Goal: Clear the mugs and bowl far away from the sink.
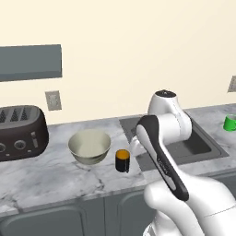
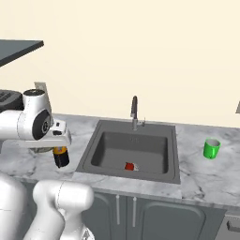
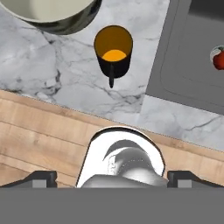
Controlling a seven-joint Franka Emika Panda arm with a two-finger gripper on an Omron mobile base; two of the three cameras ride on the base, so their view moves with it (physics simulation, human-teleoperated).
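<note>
Black mug [image 3: 113, 52]: orange interior, upright, handle toward camera.

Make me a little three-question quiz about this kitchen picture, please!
1. True or false: the green mug stands inside the sink.
2. Which thing sits nearest the black mug? A) toaster B) bowl C) faucet
3. Fill in: the small red thing lies in the ____.

Key: 1. False, it stands on the counter, right of the sink. 2. B, the bowl. 3. Sink.
</note>
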